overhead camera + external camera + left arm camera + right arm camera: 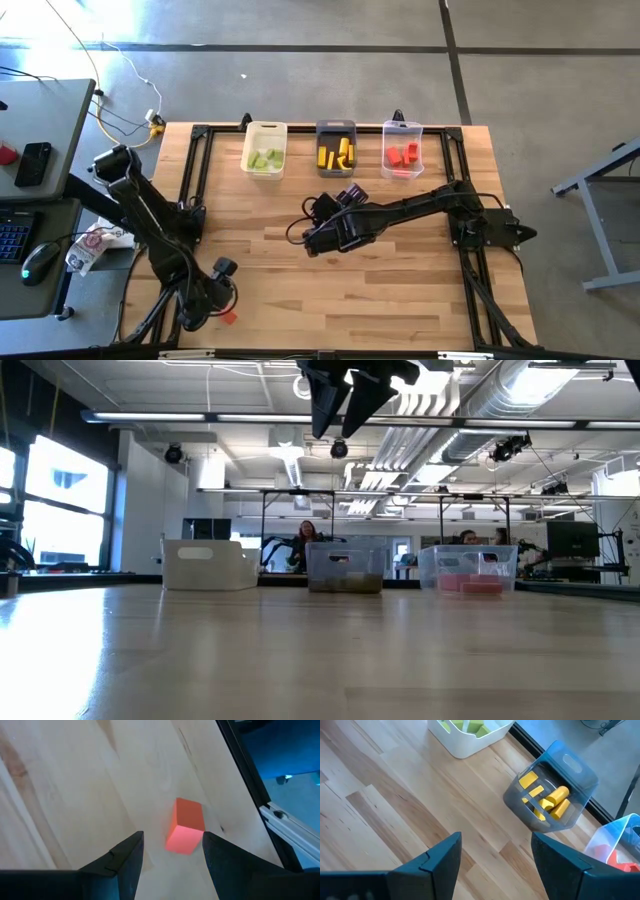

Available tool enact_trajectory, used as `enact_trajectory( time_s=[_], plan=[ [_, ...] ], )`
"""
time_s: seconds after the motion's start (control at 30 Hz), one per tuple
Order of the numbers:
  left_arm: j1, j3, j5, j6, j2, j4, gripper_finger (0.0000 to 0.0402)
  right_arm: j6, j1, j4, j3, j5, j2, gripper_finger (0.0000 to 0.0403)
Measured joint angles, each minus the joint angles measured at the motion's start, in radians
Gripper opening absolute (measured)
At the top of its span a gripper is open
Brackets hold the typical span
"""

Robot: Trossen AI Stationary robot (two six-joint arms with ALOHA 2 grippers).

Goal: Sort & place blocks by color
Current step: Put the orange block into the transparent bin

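A single red block [185, 826] lies flat on the wooden table near its near-left corner [228, 317]. My left gripper [172, 836] is open and hangs just over it [215, 305], the block sitting close ahead of the gap between the fingertips. My right gripper [496, 837] is open and empty, raised above the table's middle [310, 238], and shows at the top of the low view [345, 405]. Light green blocks lie in the white bin [265, 150], yellow blocks in the dark grey bin [336, 148], and red blocks in the clear bin [402, 150].
The three bins stand in a row along the table's far edge [345, 568]. A black frame rail [250, 785] runs along the table edge close to the red block. A desk with a keyboard, mouse and phone [35, 165] stands left of the table.
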Motion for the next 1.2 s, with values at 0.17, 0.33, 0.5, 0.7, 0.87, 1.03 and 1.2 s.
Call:
enact_trajectory(
  time_s=[0.17,0.33,0.5,0.7,0.87,1.03,1.2],
  plan=[
    [-0.023,0.000,-0.001,-0.036,0.036,0.036,0.0189,0.000,0.000,0.012,0.000,0.000,0.000,0.0226],
    [-0.047,0.000,-0.020,-0.063,0.063,0.070,0.0189,0.000,0.000,0.023,0.000,0.000,0.000,0.0226],
    [-0.064,0.001,-0.036,-0.068,0.096,0.089,0.0189,0.000,0.000,0.028,0.000,0.000,0.000,0.0226],
    [-0.071,0.001,-0.037,-0.088,0.136,0.098,0.0189,0.000,0.000,0.035,0.000,-0.007,0.000,0.0226],
    [-0.085,0.001,-0.030,-0.089,0.170,0.112,0.0189,0.000,0.000,0.038,0.000,-0.008,0.000,0.0226],
    [-0.096,0.001,-0.034,-0.114,0.192,0.116,0.0189,0.000,0.000,0.041,0.000,-0.022,0.000,0.0226],
    [-0.095,0.001,-0.042,-0.114,0.218,0.128,0.0189,0.000,0.000,0.042,0.000,-0.048,0.000,0.0226]
  ],
)
